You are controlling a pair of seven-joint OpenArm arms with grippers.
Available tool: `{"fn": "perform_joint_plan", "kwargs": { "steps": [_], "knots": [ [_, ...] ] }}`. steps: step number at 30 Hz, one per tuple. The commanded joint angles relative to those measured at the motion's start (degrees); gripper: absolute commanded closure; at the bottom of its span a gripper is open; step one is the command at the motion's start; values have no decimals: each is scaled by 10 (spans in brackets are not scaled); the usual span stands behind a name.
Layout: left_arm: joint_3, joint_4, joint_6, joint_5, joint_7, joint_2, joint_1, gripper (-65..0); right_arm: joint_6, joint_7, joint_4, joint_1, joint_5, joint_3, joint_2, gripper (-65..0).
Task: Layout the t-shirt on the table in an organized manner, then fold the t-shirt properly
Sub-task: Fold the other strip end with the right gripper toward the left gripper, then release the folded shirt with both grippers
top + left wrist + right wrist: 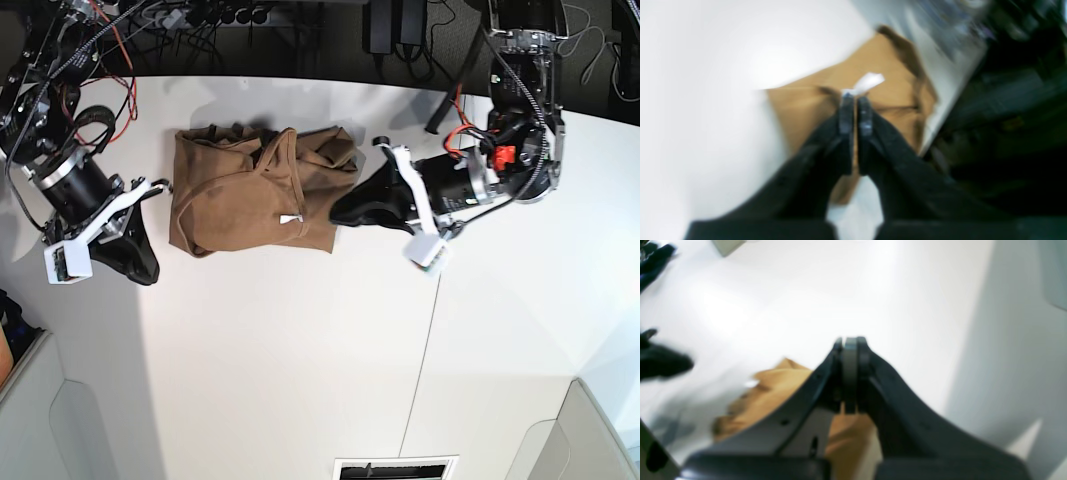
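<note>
- Right gripper [148, 270], jaws pressed together and empty, hangs beside the t-shirt's [245, 195] left edge
- T-shirt lies bunched on the table [300, 360], long axis left-right, white label facing up
- Left gripper [338, 213], also closed and empty, sits at the shirt's right edge
- Best next: reopen, pinch opposite edges, spread flat
</note>
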Motion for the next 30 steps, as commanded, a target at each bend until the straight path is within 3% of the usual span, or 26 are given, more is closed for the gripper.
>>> {"fn": "perform_joint_plan", "kwargs": {
  "steps": [1,5,10,16,23,26,30],
  "knots": [
    [32,9,-4,5,-11,11,-5,0,-1,15,-19,21,5,2,15,0],
    [128,9,-4,118,-78,23,-9,0,-1,19,-149,80,6,-11,46,0],
    [132,-43,-4,185,-96,19,-6,0,-1,23,-285,127,6,-50,52,0],
    [107,-126,-4,192,-138,-22,-11,0,-1,30,-329,133,6,-114,52,0],
    [54,-139,-4,193,-160,-52,-12,0,-1,28,-329,133,6,-132,35,0],
    [57,-165,-4,204,-180,-49,-25,0,0,-4,-329,131,23,-132,19,0],
    [71,-216,-4,234,-192,-26,-75,0,4,-46,-328,111,91,-132,14,0]
  ]
}}
